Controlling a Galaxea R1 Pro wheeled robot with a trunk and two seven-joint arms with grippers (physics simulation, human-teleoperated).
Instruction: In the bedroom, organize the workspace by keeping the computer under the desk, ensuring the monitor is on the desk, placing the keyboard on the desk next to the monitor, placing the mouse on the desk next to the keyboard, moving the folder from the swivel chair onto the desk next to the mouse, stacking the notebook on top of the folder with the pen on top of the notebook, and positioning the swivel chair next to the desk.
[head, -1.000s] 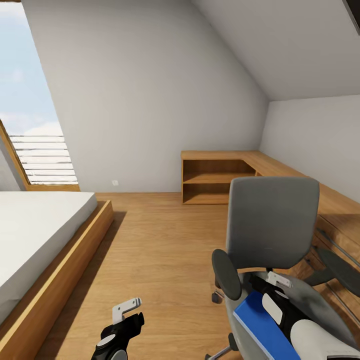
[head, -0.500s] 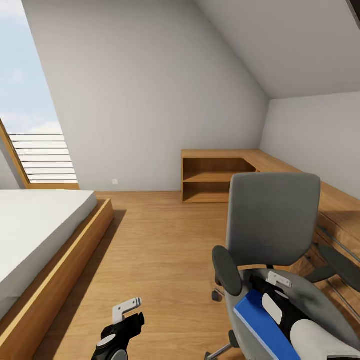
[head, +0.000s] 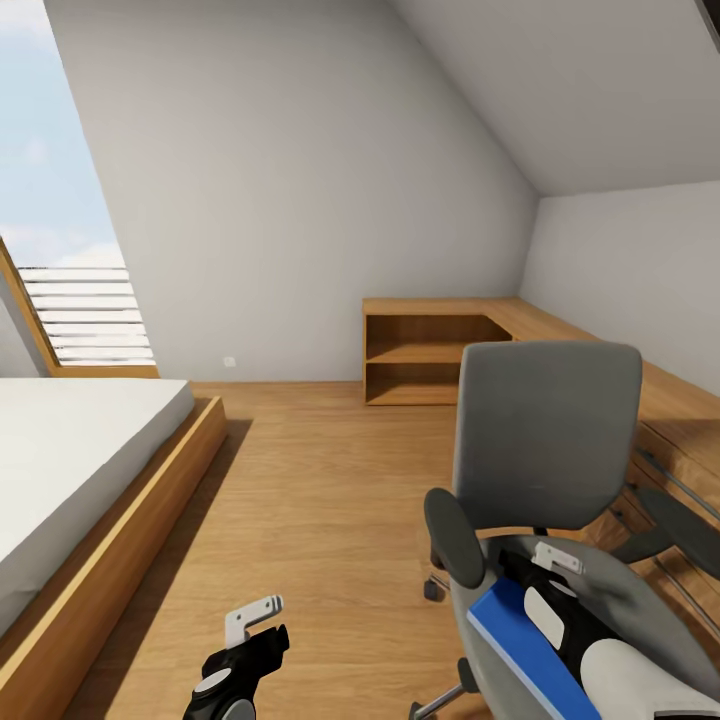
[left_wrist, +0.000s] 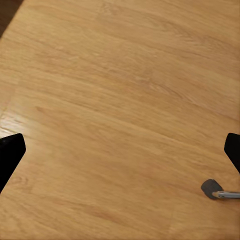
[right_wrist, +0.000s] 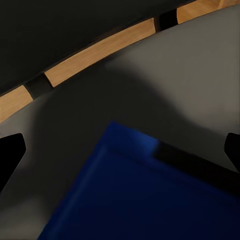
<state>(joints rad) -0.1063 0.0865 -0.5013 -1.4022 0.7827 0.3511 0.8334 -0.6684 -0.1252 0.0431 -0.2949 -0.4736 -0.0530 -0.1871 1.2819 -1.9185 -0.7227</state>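
left end effector (head: 255, 620): open, low | right end effector (head: 553, 560): open

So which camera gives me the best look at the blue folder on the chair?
The right wrist view: the folder lies close below, flat on the grey seat. The head view shows a strip of it beside the right arm. The left wrist view shows floor.
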